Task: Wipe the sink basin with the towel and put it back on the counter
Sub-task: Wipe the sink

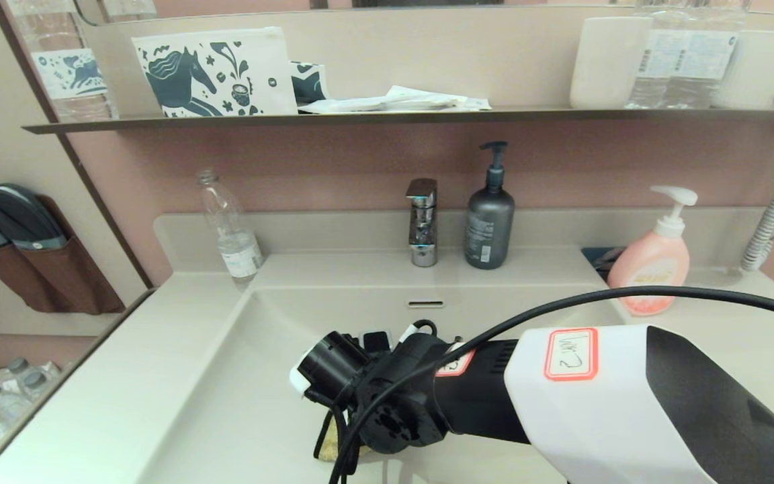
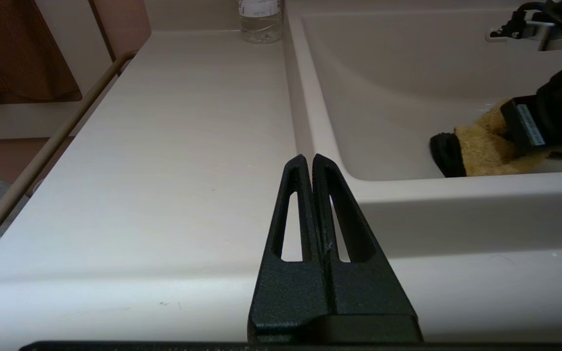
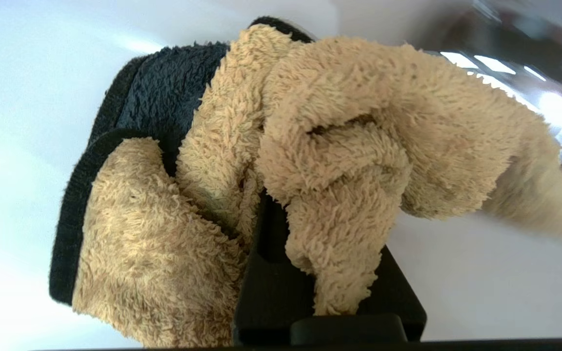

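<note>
The mustard-yellow towel [image 3: 320, 146] with black edging is bunched up on the floor of the cream sink basin [image 1: 259, 376], near its front. My right gripper [image 2: 530, 129] is shut on the towel and presses it down; the black fingers [image 3: 266, 273] are half buried in the pile. In the head view my right wrist covers most of the towel [image 1: 328, 445], and only a yellow corner shows. My left gripper [image 2: 312, 158] is shut and empty, parked low over the counter [image 2: 173, 146] beside the basin's front left corner.
At the back stand a chrome faucet [image 1: 422, 222], a dark grey pump bottle [image 1: 489, 222], a pink soap bottle [image 1: 652, 265] and a clear plastic bottle [image 1: 229, 228]. A dark wall shelf [image 1: 360, 119] runs above them. My arm's black cable [image 1: 562, 306] arcs over the basin.
</note>
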